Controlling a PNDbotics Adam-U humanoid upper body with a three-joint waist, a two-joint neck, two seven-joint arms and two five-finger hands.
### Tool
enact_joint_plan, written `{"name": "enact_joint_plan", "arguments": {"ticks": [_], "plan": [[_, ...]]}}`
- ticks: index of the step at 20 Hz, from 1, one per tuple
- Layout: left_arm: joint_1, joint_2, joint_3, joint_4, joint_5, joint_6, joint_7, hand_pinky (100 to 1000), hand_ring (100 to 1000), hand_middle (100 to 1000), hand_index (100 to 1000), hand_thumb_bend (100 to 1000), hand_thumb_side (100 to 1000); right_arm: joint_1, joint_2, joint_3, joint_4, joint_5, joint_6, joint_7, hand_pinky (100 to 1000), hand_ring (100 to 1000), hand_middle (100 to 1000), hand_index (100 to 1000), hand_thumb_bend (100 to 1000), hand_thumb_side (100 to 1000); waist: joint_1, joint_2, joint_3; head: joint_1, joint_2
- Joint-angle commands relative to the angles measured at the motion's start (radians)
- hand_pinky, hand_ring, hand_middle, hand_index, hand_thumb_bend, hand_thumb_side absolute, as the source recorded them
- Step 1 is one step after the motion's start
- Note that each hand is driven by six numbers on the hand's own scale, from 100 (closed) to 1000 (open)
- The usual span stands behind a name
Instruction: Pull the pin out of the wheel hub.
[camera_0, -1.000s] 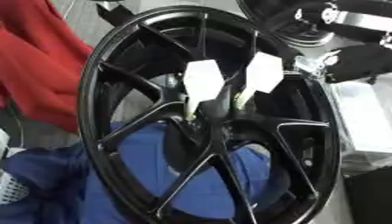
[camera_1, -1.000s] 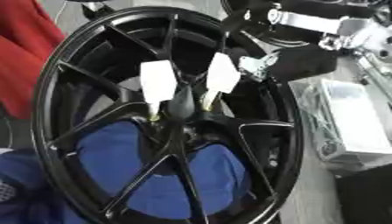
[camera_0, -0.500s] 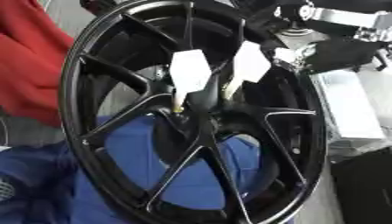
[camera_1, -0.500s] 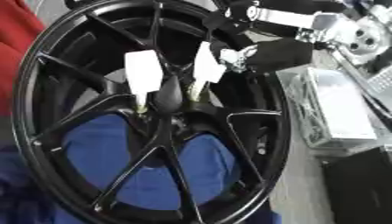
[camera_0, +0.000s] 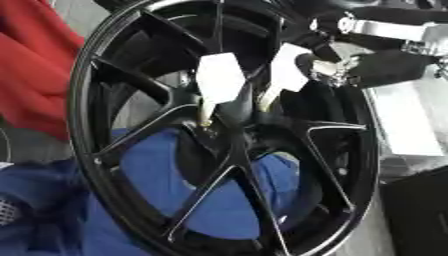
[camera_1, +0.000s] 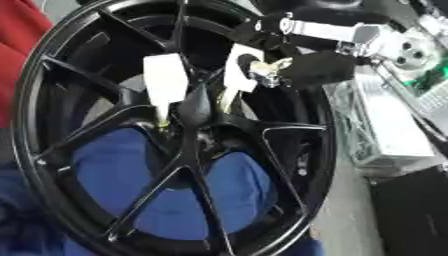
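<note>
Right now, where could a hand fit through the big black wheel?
The wide gaps between the lower spokes, over the blue cloth, are free. It is crowded up at the hub: two white-tagged pins stick out and the right hand is beside them.

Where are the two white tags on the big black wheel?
The two white tags sit side by side near the middle of the black wheel, above the blue cloth; the robot's right hand is beside the right one.
</note>
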Motion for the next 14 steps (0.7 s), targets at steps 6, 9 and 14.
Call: {"name": "enact_joint_plan", "arguments": {"ticks": [6, 9, 14], "plan": [[-0.01, 0.01, 0.009, -0.022, -0.003, -0.002, 0.0, 579, 697, 576, 675, 545, 473, -0.001, -0.017, -0.009, -0.009, 0.054, -0.012, -0.004, 931, 964, 904, 962, 100, 684, 0.01, -0.009, 0.001, 0.0, -0.002], [-0.01, 0.008, 0.01, -0.022, -0.002, -0.002, -0.001, 579, 697, 576, 675, 544, 473, 0.001, -0.016, -0.007, -0.009, 0.067, -0.015, -0.004, 926, 957, 896, 958, 100, 662, 0.01, -0.007, 0.001, -0.001, -0.003], [-0.012, 0.006, 0.01, -0.022, -0.002, -0.003, -0.001, 578, 697, 576, 675, 543, 473, 0.005, -0.014, -0.001, -0.009, 0.086, -0.016, -0.005, 919, 946, 880, 950, 100, 642, 0.01, -0.001, 0.003, -0.004, -0.007]]}}
